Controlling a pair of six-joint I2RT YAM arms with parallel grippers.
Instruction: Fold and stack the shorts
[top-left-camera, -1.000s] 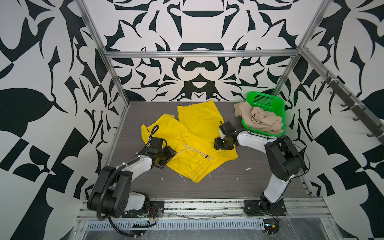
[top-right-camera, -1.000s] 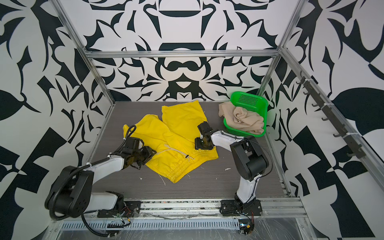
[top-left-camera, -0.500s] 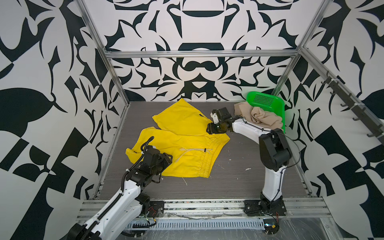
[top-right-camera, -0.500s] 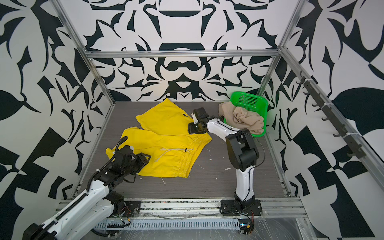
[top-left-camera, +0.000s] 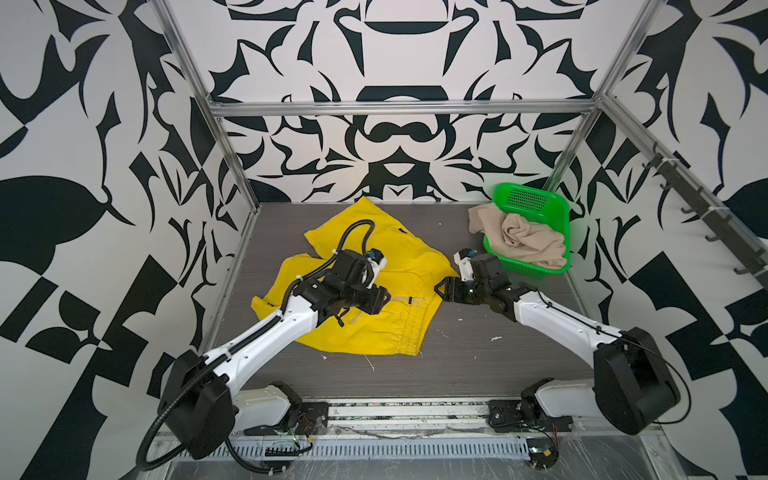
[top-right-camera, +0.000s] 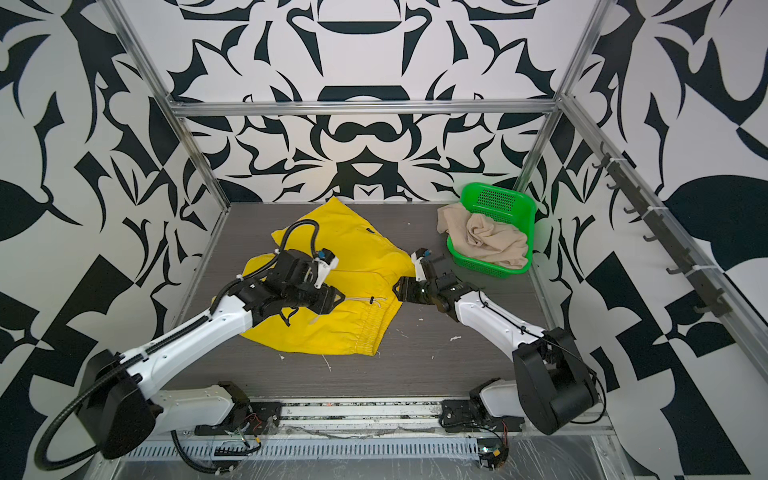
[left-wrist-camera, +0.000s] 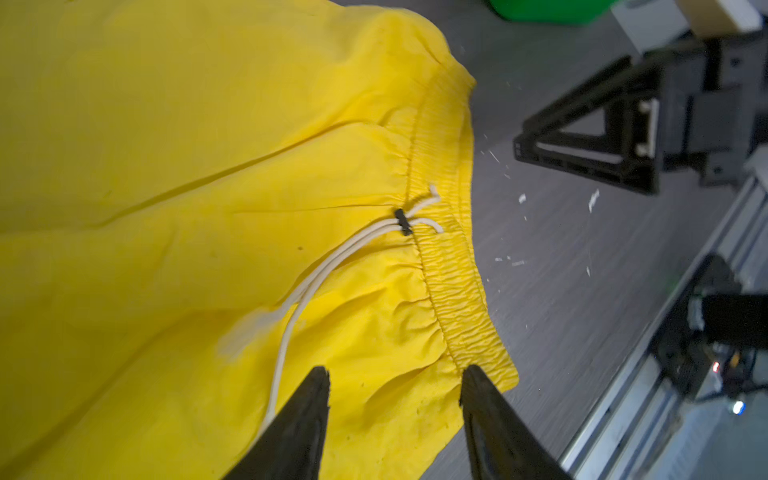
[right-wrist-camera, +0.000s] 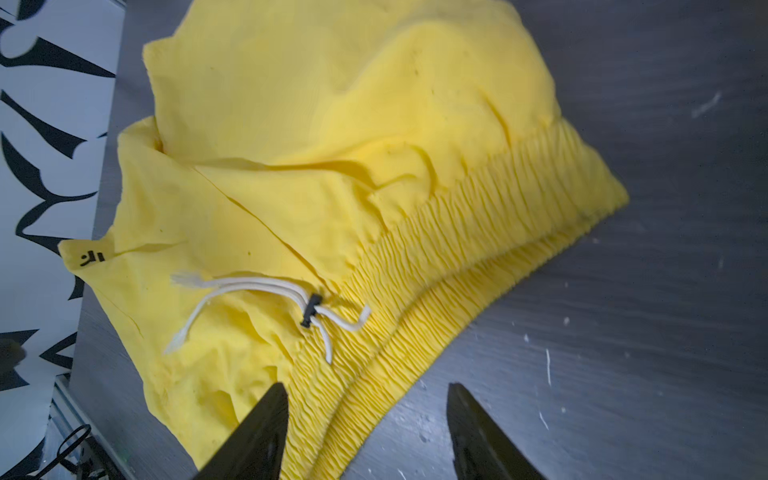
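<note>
You had released the yellow shorts (top-left-camera: 374, 332), now spread on the tabletop (top-left-camera: 478, 353); left end effector (top-left-camera: 384, 297) and right end effector (top-left-camera: 439, 289) hung apart, empty, so folding could likely begin.

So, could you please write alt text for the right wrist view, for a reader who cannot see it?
Yellow shorts lie rumpled on a dark grey table, their gathered elastic waistband nearest the camera, with a white drawstring running through a black toggle. The right gripper stands open and empty at the waistband's near end.
</note>
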